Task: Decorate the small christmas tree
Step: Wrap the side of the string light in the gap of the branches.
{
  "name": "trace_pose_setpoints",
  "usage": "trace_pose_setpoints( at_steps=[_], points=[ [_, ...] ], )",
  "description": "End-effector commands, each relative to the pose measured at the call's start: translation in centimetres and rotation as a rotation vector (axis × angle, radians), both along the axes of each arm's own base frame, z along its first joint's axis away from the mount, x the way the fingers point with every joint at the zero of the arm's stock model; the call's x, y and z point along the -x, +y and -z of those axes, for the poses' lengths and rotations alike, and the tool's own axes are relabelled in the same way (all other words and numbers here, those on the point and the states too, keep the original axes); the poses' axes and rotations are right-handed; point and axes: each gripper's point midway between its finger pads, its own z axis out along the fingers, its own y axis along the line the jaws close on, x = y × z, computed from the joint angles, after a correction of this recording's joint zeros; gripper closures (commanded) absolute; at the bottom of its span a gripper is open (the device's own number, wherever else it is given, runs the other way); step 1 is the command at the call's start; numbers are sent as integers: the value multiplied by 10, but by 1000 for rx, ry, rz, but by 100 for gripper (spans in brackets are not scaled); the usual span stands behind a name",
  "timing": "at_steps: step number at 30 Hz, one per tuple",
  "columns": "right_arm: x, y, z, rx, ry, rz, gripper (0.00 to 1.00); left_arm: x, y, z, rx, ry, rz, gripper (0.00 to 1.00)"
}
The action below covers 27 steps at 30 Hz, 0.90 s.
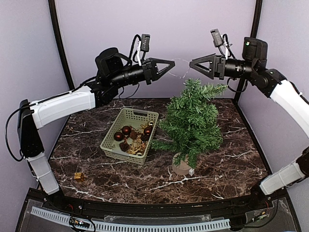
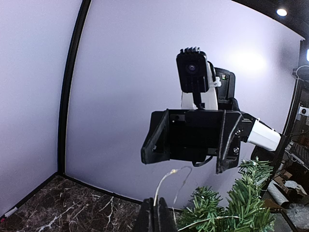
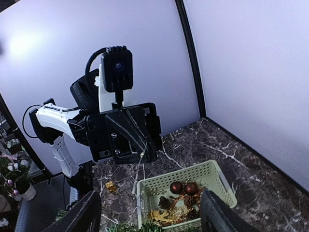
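On the dark marble table [image 1: 231, 159], right of centre, the small christmas tree [image 1: 193, 121] is standing upright on its round wooden base, just right of a pale green basket [image 1: 112, 140] holding dark red balls [image 1: 126, 130]. Above the treetop the left gripper [image 1: 173, 64] is pinching a thin wire [image 1: 181, 62], jaws closed. The right gripper [image 1: 191, 63] is facing it close by, jaws spread wide, clamping nothing. A small gold piece [image 1: 78, 176] is lying near the left arm.

Left claw [image 1: 173, 64] faces right claw [image 1: 191, 63] up high.
Beneath both, the tree [image 1: 193, 121]; basket [image 1: 120, 155] left of it; wire [image 1: 181, 63] between the tips.
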Motion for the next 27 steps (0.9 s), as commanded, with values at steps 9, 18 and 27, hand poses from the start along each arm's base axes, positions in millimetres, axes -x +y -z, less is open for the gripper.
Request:
trace_pose_setpoints(
  at_steps=[9,18,27],
  points=[
    [2,15,17,26,-6,-67,57,7,4,-17,37,-21,10,100],
    [13,27,16,-19,-9,-144,82,6,3,-13,33,-10,13,100],
    [12,14,-1,-76,-56,-43,100,6,5,-1,13,10,5,98]
  ],
)
